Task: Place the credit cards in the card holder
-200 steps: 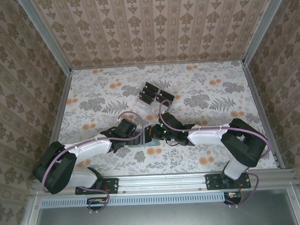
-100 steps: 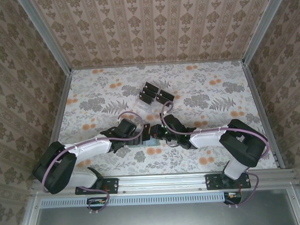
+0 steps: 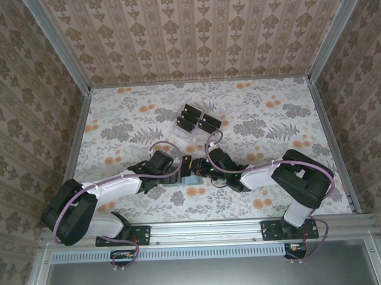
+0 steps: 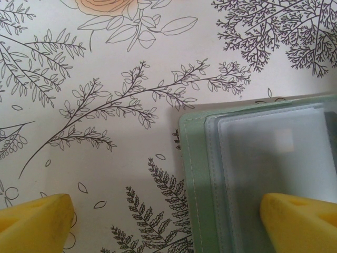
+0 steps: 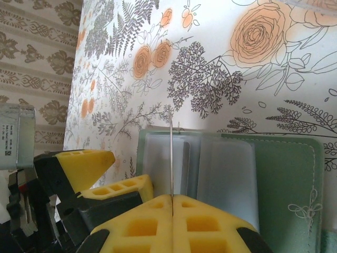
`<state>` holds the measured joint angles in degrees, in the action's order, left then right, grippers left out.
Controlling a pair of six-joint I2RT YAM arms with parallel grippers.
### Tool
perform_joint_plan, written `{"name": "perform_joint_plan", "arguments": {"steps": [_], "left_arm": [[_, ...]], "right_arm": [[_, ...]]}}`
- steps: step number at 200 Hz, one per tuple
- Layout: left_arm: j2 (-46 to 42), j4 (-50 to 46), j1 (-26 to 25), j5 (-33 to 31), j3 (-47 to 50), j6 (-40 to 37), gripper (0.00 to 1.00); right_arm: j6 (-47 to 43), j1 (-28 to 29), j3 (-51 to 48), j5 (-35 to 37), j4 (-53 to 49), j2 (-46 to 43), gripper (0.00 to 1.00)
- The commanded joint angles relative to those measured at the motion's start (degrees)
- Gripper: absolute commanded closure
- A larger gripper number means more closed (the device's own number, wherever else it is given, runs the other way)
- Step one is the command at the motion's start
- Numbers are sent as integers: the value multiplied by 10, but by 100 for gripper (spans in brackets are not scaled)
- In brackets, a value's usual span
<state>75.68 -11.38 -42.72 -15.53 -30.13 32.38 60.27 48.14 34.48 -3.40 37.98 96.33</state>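
The card holder (image 5: 284,174) lies open on the flowered table, a sage-green wallet with clear sleeves (image 5: 224,174) inside. My right gripper (image 5: 172,197) is shut on one credit card (image 5: 171,153), a thin card seen edge-on, standing upright over the sleeves' left part. My left gripper (image 4: 167,221) is open and straddles the card holder's (image 4: 197,174) left edge, with one yellow fingertip (image 4: 300,219) over a sleeve and the other on bare table. From above, both grippers (image 3: 184,169) (image 3: 201,169) meet over the card holder (image 3: 193,179), which is mostly hidden.
A clear plastic rack (image 3: 189,134) with several black credit cards (image 3: 208,122) stands at mid-table behind the grippers. The left gripper's yellow fingers (image 5: 87,161) sit close beside the right jaws. Patterned walls and metal rails (image 3: 78,152) bound the table.
The right gripper has turned slightly, keeping the held card over the open card holder. The left arm has not moved.
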Motion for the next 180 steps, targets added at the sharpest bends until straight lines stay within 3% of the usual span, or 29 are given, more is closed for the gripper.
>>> {"name": "perform_joint_plan", "arguments": {"steps": [1,180], "left_arm": [[-3,-32,-2,-15,9,8,0],[-7,-32,-1,-16,10,9,0]], "right_arm": [[6,-1,-9,13,32,11,100],[17,0,-28,5,81,51,100]]}}
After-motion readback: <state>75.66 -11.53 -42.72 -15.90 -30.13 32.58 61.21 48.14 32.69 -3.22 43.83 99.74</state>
